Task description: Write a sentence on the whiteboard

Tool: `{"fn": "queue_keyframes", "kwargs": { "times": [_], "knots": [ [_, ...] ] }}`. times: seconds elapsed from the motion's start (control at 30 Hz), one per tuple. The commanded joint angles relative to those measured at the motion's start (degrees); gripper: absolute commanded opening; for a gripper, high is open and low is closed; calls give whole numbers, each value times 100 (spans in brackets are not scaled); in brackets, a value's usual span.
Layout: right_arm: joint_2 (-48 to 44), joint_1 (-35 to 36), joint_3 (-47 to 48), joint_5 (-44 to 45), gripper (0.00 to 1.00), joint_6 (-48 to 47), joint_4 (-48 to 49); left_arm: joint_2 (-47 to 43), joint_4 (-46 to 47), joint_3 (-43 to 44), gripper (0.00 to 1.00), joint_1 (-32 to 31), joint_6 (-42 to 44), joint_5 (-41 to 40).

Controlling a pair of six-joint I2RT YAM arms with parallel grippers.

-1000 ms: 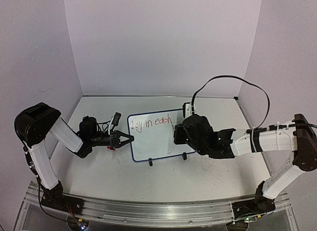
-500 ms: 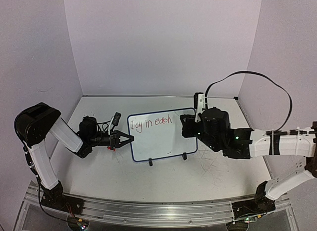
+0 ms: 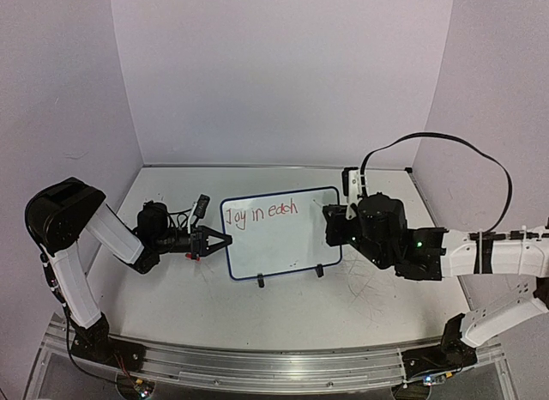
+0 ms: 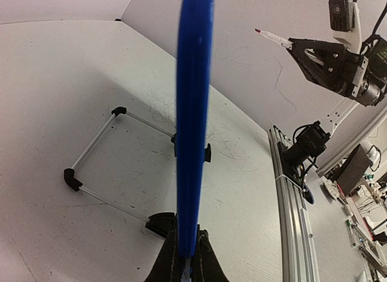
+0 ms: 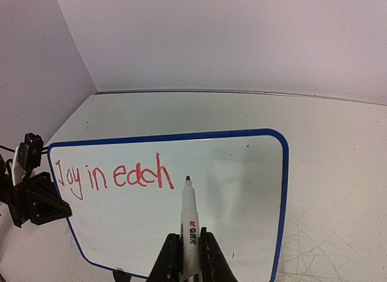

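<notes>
**A:** What have the left jaws got?

**B:** They are closed tight on the whiteboard (image 4: pixel 193 112), pinching its blue rim. In the left wrist view the board rises straight ahead of them, seen edge-on.

**A:** And from above?

**B:** The board (image 3: pixel 279 233) stands on the bench (image 3: pixel 214 306) on its two black feet (image 3: pixel 261 281). The left jaws grip the middle of its left side. The right jaws hang in front of its right part.

**A:** What are the right jaws doing?

**B:** They are clamped round a marker (image 5: pixel 189 227), low on its white barrel. The marker points straight out ahead of them, red tip forward.

**A:** Where is the writing?

**B:** The sentence (image 5: pixel 112 176) runs along the upper part of the board, ahead of the right jaws and off to their left. It is in red and reads "Joy in each". The last letter ends just left of the tip. The board to the right of the tip is bare white.

**A:** Is the tip on the board?

**B:** The right wrist view does not settle it. In the left wrist view the marker (image 4: pixel 272 37) seems to sit well off the board's face, so it is probably lifted clear.
</notes>
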Motion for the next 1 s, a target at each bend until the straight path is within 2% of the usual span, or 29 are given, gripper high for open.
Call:
{"fn": "queue_keyframes", "kwargs": {
  "times": [0.0,0.7,0.97],
  "knots": [
    [261,-21,402,-29,0,-211,64,-50,-318,91,0,41,90,-146],
    [374,-17,414,-87,0,-267,425,-148,-383,70,0,39,129,-192],
    [526,-10,483,-110,0,-738,447,-200,-442,45,0,42,201,-322]
  ]
}}
